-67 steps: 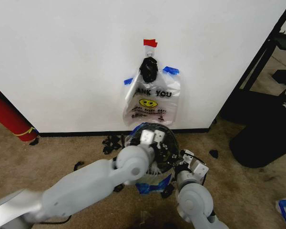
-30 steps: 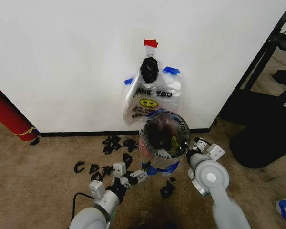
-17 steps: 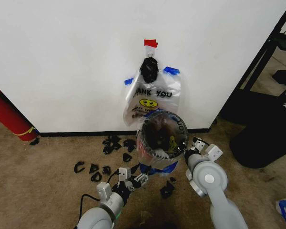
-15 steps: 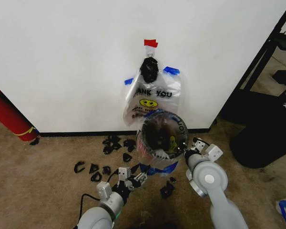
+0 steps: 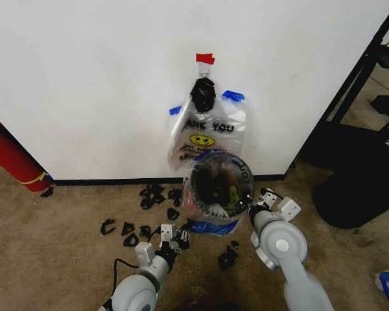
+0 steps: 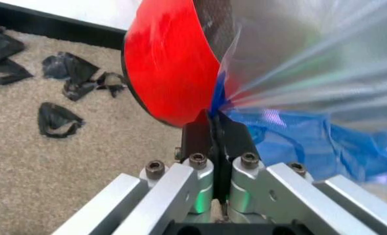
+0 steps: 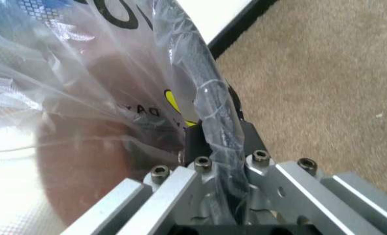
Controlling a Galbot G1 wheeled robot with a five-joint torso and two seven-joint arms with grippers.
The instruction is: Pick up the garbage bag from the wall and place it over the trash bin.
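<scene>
The left pincer [image 6: 214, 128] is clenched on a pinch of the garbage bag [image 6: 298, 73], its two dark fingers pressed together with a thin fold of clear and blue film caught between them, right against the lower red side of the trash bin [image 6: 164, 63]. In the head view this left pincer [image 5: 176, 238] sits low at the foot of the trash bin [image 5: 215, 194], on the side away from the black furniture, and the blue-patched lower edge of the garbage bag [image 5: 214, 227] runs from it along the bin's base. The right pincer [image 7: 214, 142] is also clenched, gripping a twisted rope of the garbage bag [image 7: 82, 88], the crinkled film spreading from its fingers over the bin's mouth. In the head view the right pincer [image 5: 267, 199] is pressed to the opposite side of the trash bin, up at rim height. The bag lies draped over the bin's opening, its clear film covering the black interior and hanging down the outside. The trash bin stands on the carpet floor [image 5: 65, 207] just in front of the wall [image 5: 84, 78], directly below the printed bag [image 5: 207, 139] that hangs there from a taped hook. Small black scraps [image 5: 149, 194] lie scattered on the floor beside the bin.
</scene>
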